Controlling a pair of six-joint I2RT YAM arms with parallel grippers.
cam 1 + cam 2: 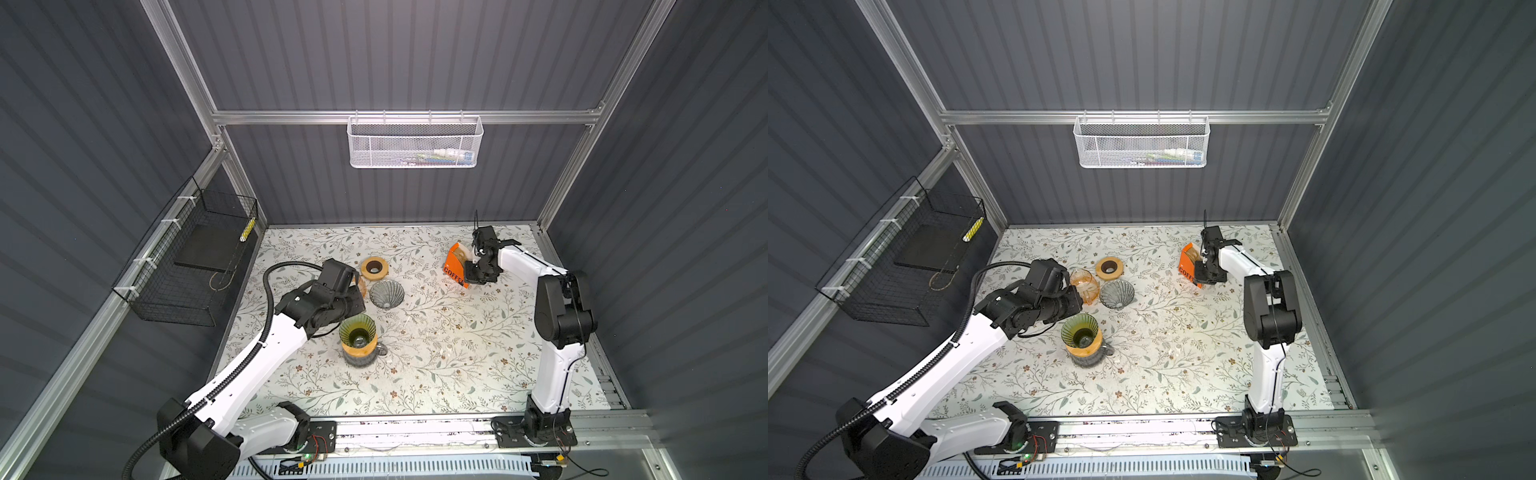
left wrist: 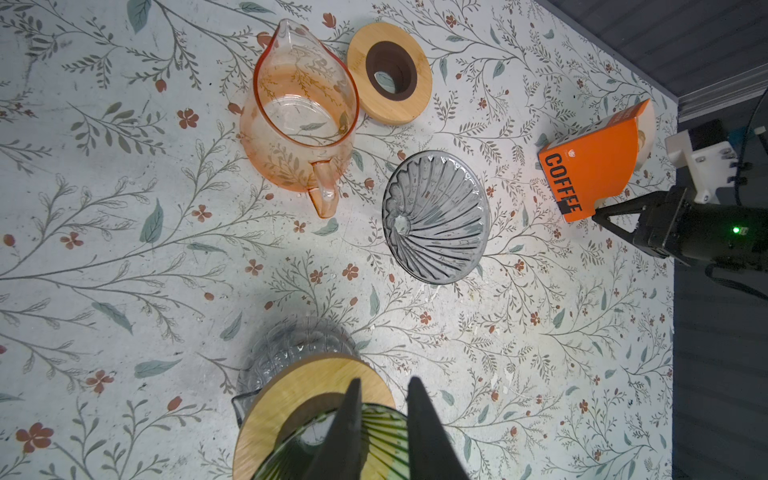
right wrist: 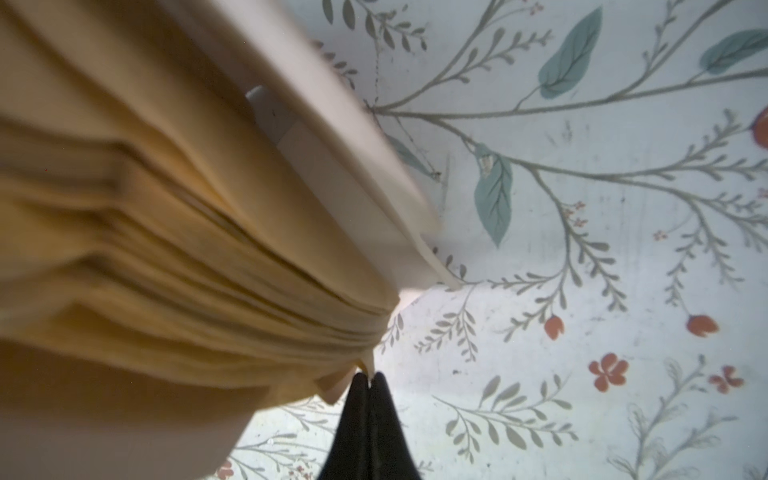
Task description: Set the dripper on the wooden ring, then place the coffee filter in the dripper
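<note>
The green glass dripper (image 1: 357, 330) (image 1: 1080, 330) (image 2: 386, 440) sits on a wooden collar (image 2: 291, 386) atop a clear carafe (image 2: 291, 340) at the middle front. My left gripper (image 2: 385, 382) (image 1: 351, 318) straddles its rim, one finger inside and one outside, the jaws part open. At the back right an orange "COFFEE" box (image 1: 455, 266) (image 1: 1187, 262) (image 2: 594, 162) holds a stack of brown paper filters (image 3: 166, 249). My right gripper (image 3: 368, 376) (image 1: 471, 270) (image 1: 1200, 270) is at the box's open side, shut on the corner of one coffee filter (image 3: 365, 365).
A grey ribbed dripper (image 1: 386, 293) (image 2: 436, 216) lies on the floral mat, with a wooden ring (image 1: 374, 268) (image 2: 388, 72) and an orange glass jug (image 1: 1084, 282) (image 2: 299, 112) behind it. A white mesh basket (image 1: 415, 141) hangs on the back wall, a black wire basket (image 1: 191, 257) on the left wall.
</note>
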